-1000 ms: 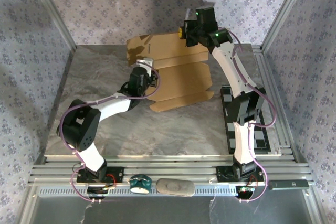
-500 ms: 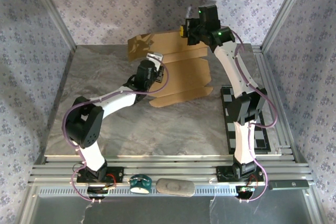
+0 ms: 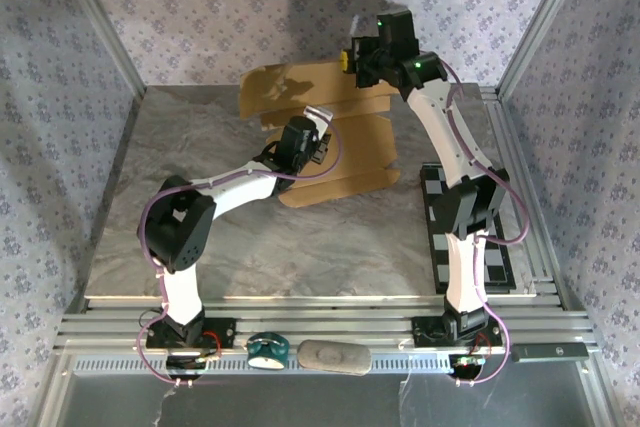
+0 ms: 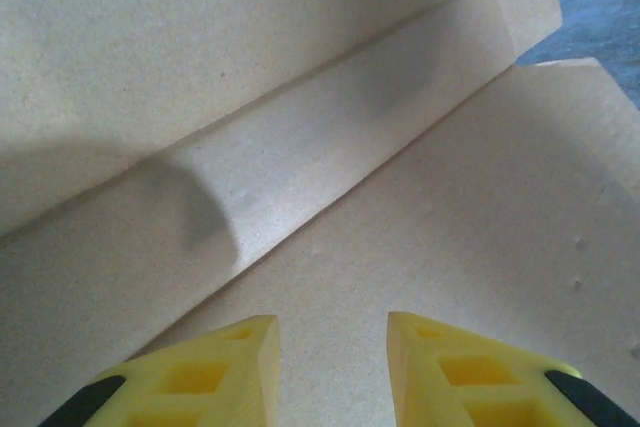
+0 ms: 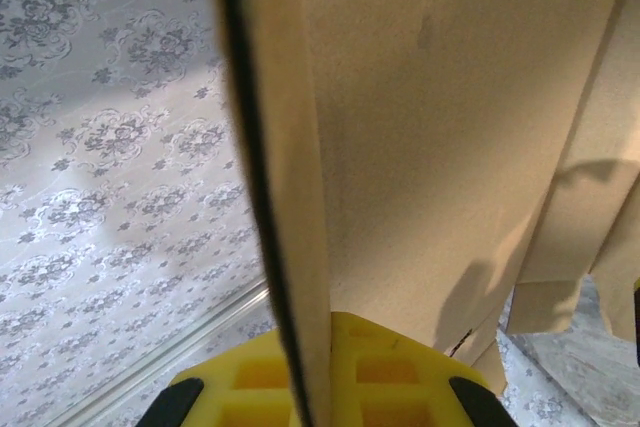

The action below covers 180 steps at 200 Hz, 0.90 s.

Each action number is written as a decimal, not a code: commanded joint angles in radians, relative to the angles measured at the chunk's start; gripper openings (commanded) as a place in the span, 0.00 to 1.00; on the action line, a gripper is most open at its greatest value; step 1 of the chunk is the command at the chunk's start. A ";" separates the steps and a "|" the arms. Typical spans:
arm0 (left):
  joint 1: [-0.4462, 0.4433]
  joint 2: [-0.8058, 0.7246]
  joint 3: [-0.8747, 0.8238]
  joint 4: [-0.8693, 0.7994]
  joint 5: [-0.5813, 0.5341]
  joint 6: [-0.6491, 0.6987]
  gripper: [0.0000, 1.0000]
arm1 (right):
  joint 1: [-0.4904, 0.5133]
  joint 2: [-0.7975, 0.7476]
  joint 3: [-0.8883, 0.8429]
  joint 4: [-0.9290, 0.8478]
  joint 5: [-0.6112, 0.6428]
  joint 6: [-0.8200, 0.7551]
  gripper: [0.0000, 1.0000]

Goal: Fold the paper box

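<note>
**Paper box half raised: left gripper over its middle, right gripper clamped on its far edge**

The left gripper [image 3: 312, 122] sits over the left-middle part of the paper box [image 3: 355, 152]. The arm reaches in from the box's near-left side. In the left wrist view its yellow fingers [image 4: 215, 372] point at a creased strip of the box, between a flat panel beneath them and a panel rising beyond. The fingers stand a narrow gap apart with nothing between them. Whether they touch the cardboard cannot be told.

The box's near part lies flat on the marble table [image 3: 130, 207], and its far part tilts up toward the patterned back wall. From above, the left wrist hides a patch of the box's left half and the fingertips are hard to make out. The far-left flap is darkened by shadow.

At the box's far-right corner, the right gripper [image 3: 352, 59] is closed on the raised edge. The right wrist view shows that edge pinched between its yellow fingers [image 5: 380, 367] and running up out of frame. The right arm crosses the box's right side. A black-and-white checkered board [image 3: 497, 265] lies right of the box, partly under that arm.
</note>
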 commanded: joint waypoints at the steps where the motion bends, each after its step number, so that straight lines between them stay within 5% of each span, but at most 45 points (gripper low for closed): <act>1: -0.024 -0.062 -0.026 0.021 0.039 -0.007 0.35 | -0.005 -0.051 -0.022 0.017 -0.011 0.004 0.00; 36: 0.002 -0.268 -0.211 0.044 0.009 -0.199 0.44 | -0.013 -0.049 -0.036 0.024 -0.024 -0.006 0.00; 84: 0.331 -0.497 -0.539 0.310 0.392 -0.543 0.52 | -0.024 -0.035 0.028 -0.013 -0.014 0.004 0.00; 107: 0.468 -0.459 -0.602 0.511 0.559 -0.690 0.52 | -0.024 -0.020 0.080 -0.041 -0.014 0.019 0.00; 132: 0.515 -0.353 -0.561 0.643 0.725 -0.752 0.50 | -0.020 -0.006 0.131 -0.065 -0.005 0.045 0.00; 180: 0.570 -0.153 -0.478 0.944 0.829 -0.970 0.48 | -0.024 0.029 0.243 -0.123 -0.002 0.091 0.00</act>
